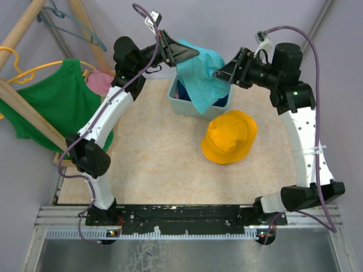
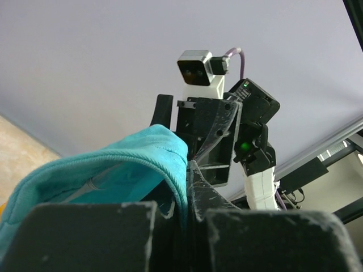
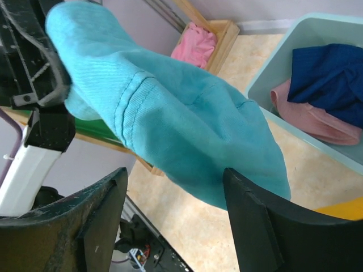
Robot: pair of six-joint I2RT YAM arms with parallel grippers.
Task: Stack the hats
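Above the bin (image 1: 186, 108), the left gripper (image 1: 194, 52) pinches the teal hat (image 1: 199, 76). The right gripper (image 1: 219, 73) is closing on the teal hat. The yellow hat (image 1: 229, 136) beside the bin has nothing stacked on it yet.

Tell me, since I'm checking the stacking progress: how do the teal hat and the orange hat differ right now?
The teal hat hangs in the air over the bin, pinched by the left gripper, its fingers shut; the orange hat lies on the table, untouched. The teal hat droops in folds; the orange hat sits rounded, crown up. Both are soft fabric hats outside the bin.
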